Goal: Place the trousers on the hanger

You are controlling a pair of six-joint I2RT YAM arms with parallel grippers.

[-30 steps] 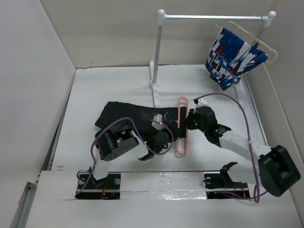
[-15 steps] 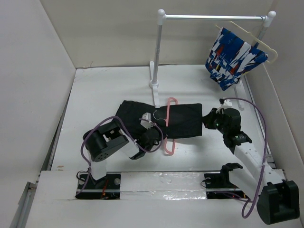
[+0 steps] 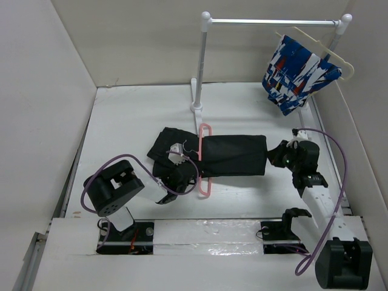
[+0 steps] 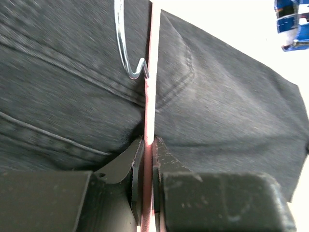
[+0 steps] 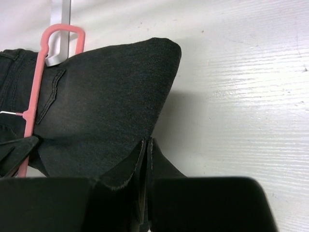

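Note:
The black trousers [image 3: 233, 155] lie across the table's middle, threaded through the pink hanger [image 3: 202, 159], which crosses them near their middle. My left gripper [image 3: 182, 176] is shut on the hanger's pink bar [image 4: 148, 111], with trouser fabric [image 4: 217, 106] on both sides. My right gripper [image 3: 274, 156] is at the trousers' right end. In the right wrist view its jaws [image 5: 147, 142] are shut on the edge of the trousers [image 5: 106, 111]. The hanger [image 5: 36, 92] shows at the left of that view.
A white clothes rack [image 3: 202, 66] stands at the back, its post base [image 3: 196, 108] just behind the trousers. A blue, white and red patterned garment [image 3: 297, 73] hangs on a cream hanger at the rail's right end. Walls close in on the left, back and right.
My right gripper has pulled the trousers to the right, stretching them out through the hanger. My left gripper has carried the hanger to the left along the cloth.

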